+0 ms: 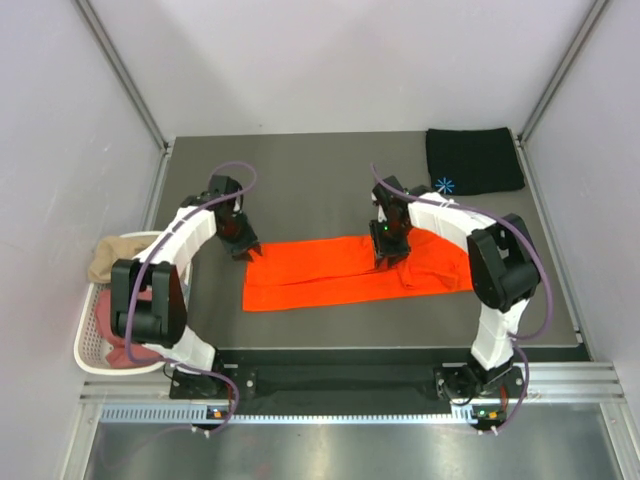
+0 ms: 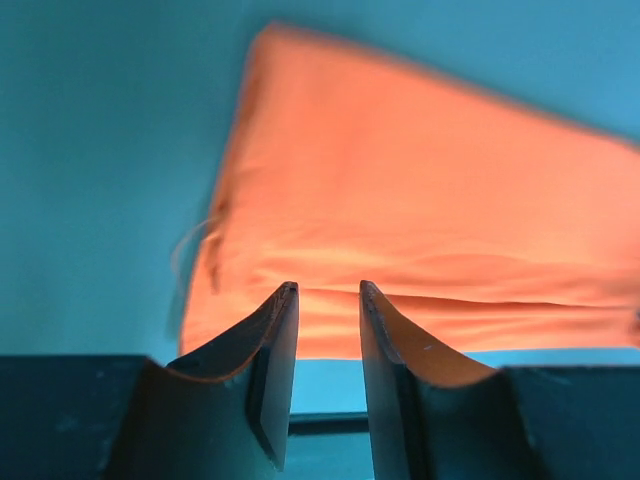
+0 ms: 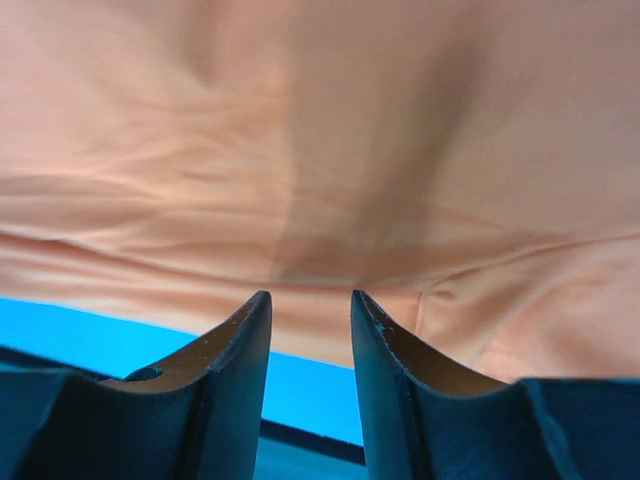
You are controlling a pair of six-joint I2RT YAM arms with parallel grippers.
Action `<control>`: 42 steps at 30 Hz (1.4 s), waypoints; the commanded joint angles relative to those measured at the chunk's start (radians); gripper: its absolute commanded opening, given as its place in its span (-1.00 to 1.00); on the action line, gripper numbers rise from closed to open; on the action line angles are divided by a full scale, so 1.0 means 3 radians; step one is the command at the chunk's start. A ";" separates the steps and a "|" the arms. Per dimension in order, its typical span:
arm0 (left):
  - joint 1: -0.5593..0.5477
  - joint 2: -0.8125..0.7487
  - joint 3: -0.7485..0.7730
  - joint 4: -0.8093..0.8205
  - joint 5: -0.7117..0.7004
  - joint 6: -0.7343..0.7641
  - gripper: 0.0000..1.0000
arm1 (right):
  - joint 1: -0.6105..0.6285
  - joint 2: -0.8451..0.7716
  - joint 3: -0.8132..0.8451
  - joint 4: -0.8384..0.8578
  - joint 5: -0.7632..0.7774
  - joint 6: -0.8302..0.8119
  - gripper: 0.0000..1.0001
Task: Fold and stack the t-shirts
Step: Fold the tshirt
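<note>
Orange cloth lies under both of my end effectors, and the fingers of each are apart.

My left end effector (image 2: 328, 288) has its fingers parted with nothing between them, at the far left corner of the orange t-shirt (image 1: 330, 272). My right end effector (image 3: 310, 296) is parted too, low over the shirt's long crease, right of its middle; I cannot tell whether it touches the cloth. The shirt lies as a long folded strip across the grey counter (image 1: 300, 190). A folded black t-shirt (image 1: 473, 158) sits at the far right corner. A white basket (image 1: 85, 340) beside the counter's left edge holds a tan t-shirt (image 1: 115, 255).
</note>
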 commanded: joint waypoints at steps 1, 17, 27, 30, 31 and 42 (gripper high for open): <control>-0.0017 -0.0090 0.0245 0.0155 0.0078 0.0082 -0.27 | -0.0053 -0.0303 0.0408 -0.0127 -0.0019 -0.0074 -0.23; 0.0356 0.0888 0.0210 0.0293 0.0227 -0.0133 -0.28 | -0.0304 0.0577 0.1007 -0.0102 0.0145 -0.0116 -0.03; 0.0423 0.0709 -0.0072 0.0283 0.0089 -0.0097 -0.25 | -0.0385 0.0970 0.1303 -0.0035 0.0268 -0.0121 0.03; 0.0418 0.0551 -0.0016 0.0268 0.0155 -0.0051 -0.25 | -0.0396 0.0925 0.1314 -0.0097 0.0293 -0.0161 0.10; 0.0418 0.0495 0.0005 0.0247 0.0165 -0.0011 -0.25 | -0.0396 0.0823 0.1288 -0.0107 0.0339 -0.0182 0.11; 0.0326 -0.0216 0.0092 0.0181 0.0359 0.0108 -0.21 | -0.0676 -0.0465 0.0267 -0.0312 0.0539 -0.0310 0.26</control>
